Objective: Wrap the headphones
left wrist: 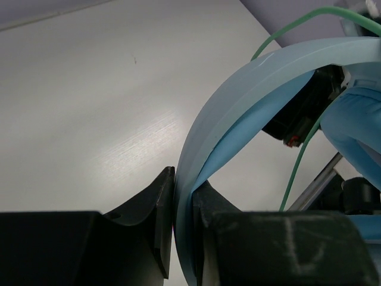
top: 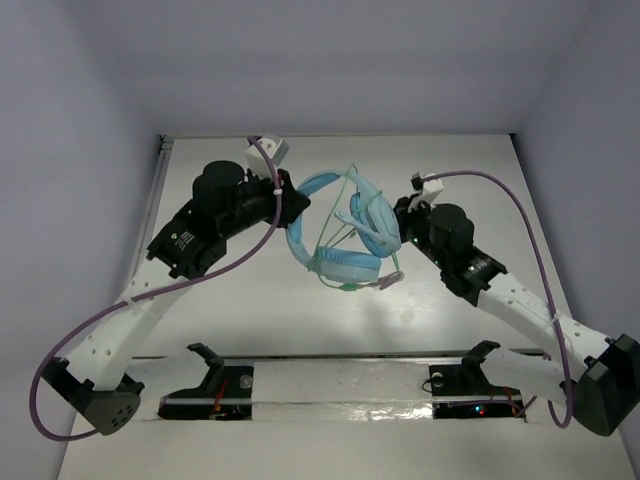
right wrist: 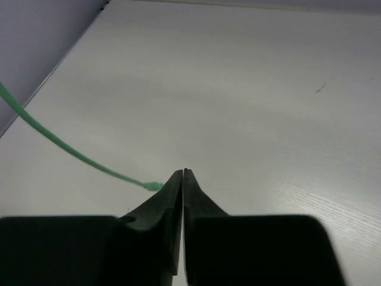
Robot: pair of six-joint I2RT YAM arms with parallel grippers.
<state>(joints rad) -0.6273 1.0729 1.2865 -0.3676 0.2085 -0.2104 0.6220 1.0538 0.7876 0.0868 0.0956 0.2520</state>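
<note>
White table (top: 450, 330) lies under both arms. The blue headphones (top: 345, 262) are in the middle, between them. The left gripper (left wrist: 181, 179) squeezes the headband (left wrist: 238, 89) tight. The right gripper (right wrist: 183, 174) is pressed almost closed, and the thin green cable (right wrist: 83, 157) touches its tip.

The left arm (top: 130, 318) and right arm (top: 525, 300) had white links drilled with rows of small holes, ending in bulky black motor housings. A thick purple cable (top: 482, 174) looped from each wrist. The left gripper (left wrist: 181, 190) and right gripper (right wrist: 183, 176) were matt black, tapering to wedges.
</note>
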